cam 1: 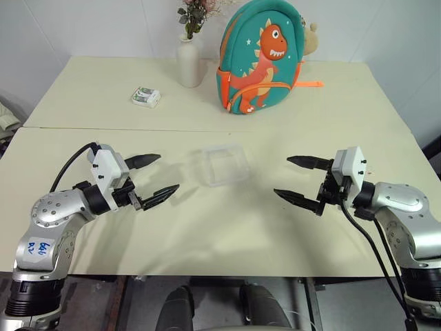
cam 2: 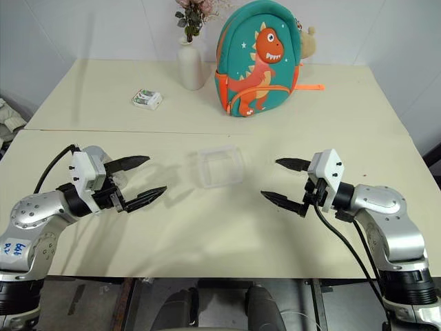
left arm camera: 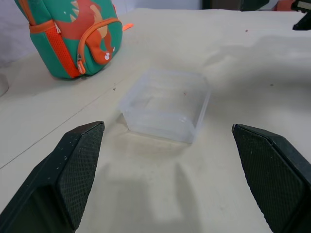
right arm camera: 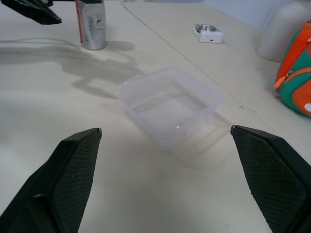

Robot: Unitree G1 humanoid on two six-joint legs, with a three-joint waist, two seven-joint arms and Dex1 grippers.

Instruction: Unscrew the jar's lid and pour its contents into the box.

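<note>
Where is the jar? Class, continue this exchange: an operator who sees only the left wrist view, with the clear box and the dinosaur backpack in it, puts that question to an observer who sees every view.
Observer: The jar stands upright on the table close to the left gripper, well apart from the box.
Operator: What is my other arm doing?
Observer: The right gripper is open and empty, facing the left one from the other side of the box.
Operator: Anything else on the table?
Observer: A small white-and-green packet lies on the far part of the table, near a white vase with flowers.
</note>
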